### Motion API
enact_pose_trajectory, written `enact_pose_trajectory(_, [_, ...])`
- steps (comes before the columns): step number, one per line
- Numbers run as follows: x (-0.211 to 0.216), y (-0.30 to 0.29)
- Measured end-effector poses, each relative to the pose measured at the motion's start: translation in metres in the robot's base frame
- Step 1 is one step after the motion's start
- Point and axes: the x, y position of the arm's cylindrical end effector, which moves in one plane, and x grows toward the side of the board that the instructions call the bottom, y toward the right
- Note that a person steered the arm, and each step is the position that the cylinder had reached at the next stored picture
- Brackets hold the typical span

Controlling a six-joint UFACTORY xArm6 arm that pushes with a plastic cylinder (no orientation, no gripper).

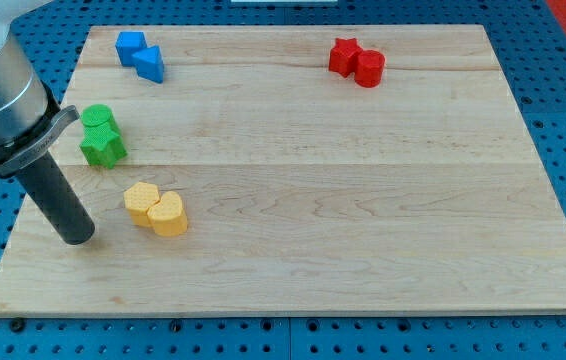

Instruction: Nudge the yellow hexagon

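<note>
The yellow hexagon (pixel 141 202) lies on the wooden board at the view's lower left. A yellow heart-shaped block (pixel 168 214) touches it on its right. My tip (pixel 76 238) rests on the board to the left of the yellow hexagon and slightly below it, with a gap of about one block width between them. The dark rod rises from the tip toward the view's upper left, into the grey arm body.
Two green blocks (pixel 100 136), one a star, sit above the yellow pair. Two blue blocks (pixel 140 55) lie at the top left. Two red blocks (pixel 356 61) lie at the top right. The board's left edge (pixel 23 215) runs close to my tip.
</note>
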Motion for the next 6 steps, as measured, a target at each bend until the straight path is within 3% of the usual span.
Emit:
enact_pose_trajectory(4, [-0.032, 0.005])
enact_pose_trajectory(6, [-0.046, 0.034])
